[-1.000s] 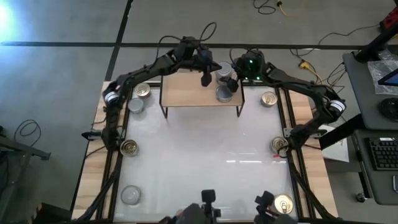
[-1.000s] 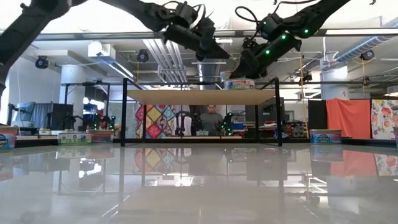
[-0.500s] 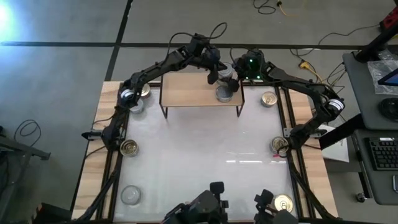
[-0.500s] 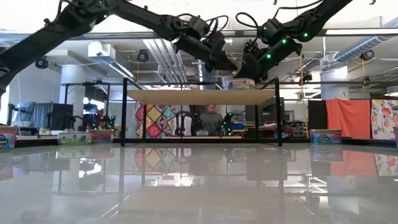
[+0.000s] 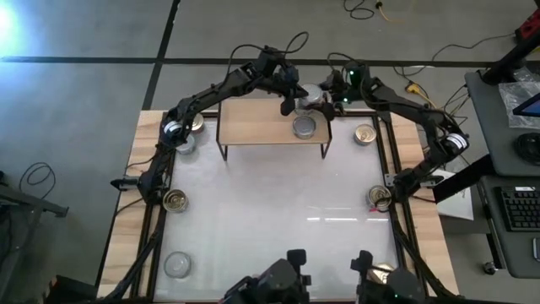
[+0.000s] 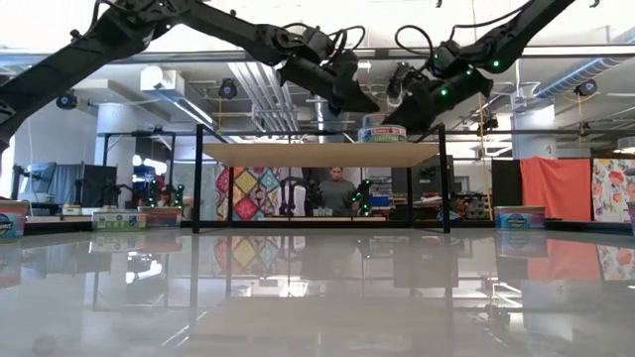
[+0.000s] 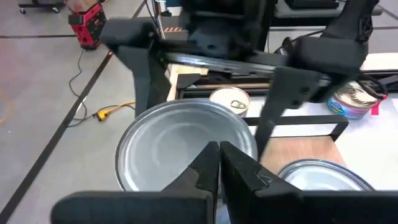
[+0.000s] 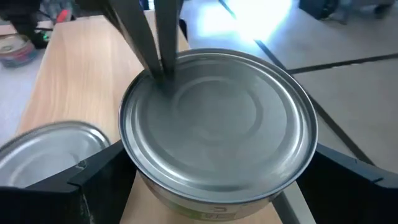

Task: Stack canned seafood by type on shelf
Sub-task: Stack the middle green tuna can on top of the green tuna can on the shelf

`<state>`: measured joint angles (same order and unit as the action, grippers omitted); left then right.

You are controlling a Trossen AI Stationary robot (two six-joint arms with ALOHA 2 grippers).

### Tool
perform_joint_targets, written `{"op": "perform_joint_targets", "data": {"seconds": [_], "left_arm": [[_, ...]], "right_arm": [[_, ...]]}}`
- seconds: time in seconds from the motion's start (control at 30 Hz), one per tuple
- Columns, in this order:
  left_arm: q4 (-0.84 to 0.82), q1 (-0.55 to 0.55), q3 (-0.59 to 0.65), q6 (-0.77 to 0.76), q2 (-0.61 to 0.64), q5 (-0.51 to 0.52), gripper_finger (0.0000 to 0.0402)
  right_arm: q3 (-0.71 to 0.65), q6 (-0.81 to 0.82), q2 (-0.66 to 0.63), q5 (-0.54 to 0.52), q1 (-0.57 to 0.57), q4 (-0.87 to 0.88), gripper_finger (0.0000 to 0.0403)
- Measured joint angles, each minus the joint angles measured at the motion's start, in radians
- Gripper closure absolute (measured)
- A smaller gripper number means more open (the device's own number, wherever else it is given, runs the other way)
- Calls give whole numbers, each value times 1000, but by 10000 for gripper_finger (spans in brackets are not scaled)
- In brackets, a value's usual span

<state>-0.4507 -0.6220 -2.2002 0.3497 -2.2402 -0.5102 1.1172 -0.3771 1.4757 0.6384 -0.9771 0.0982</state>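
Observation:
A light wooden shelf (image 5: 253, 127) on black legs stands at the table's far side. Two silver-lidded tins of canned seafood are at its right half: one near the front (image 5: 304, 127), one at the far right corner (image 5: 314, 96). My right gripper (image 5: 318, 100) comes in from the far right and is closed around the far tin (image 8: 217, 118). My left gripper (image 5: 288, 106) is shut, and its tips stand over that tin's lid (image 7: 180, 140). My left gripper's shut fingertips (image 8: 160, 59) come down slanting onto the lid close to its rim (image 8: 166, 82); I cannot tell whether they touch it. My right gripper has the far tin's side wall (image 8: 146, 186) between its two fingers (image 8: 93, 180), which come nearly level from the far right. The tin is upright with its base above the shelf (image 6: 298, 152).
Several more tins lie on the table: a gold one (image 5: 365, 133) right of the shelf, a gold (image 5: 195, 124) and a silver one (image 5: 184, 143) left of it, and others along the left (image 5: 175, 200) and right (image 5: 380, 198) edges. A person sits behind the table (image 6: 338, 188).
My left gripper, shut, has gone a little toward the table's right, over the far tin's lid, then kept still. My right arm's wrist has swung toward the far edge, turning about the tin. The tin has stayed upright above the shelf.

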Motion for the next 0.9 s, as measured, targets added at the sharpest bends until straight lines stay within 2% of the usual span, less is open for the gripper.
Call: {"op": "perform_joint_targets", "data": {"seconds": [0.23, 0.9], "left_arm": [[35, 0, 1, -4, 0, 0, 402], [67, 0, 4, -29, -42, 3, 402]], "right_arm": [[28, -54, 39, 79, -9, 3, 33], [73, -82, 96, 60, 14, 47, 32]]}}
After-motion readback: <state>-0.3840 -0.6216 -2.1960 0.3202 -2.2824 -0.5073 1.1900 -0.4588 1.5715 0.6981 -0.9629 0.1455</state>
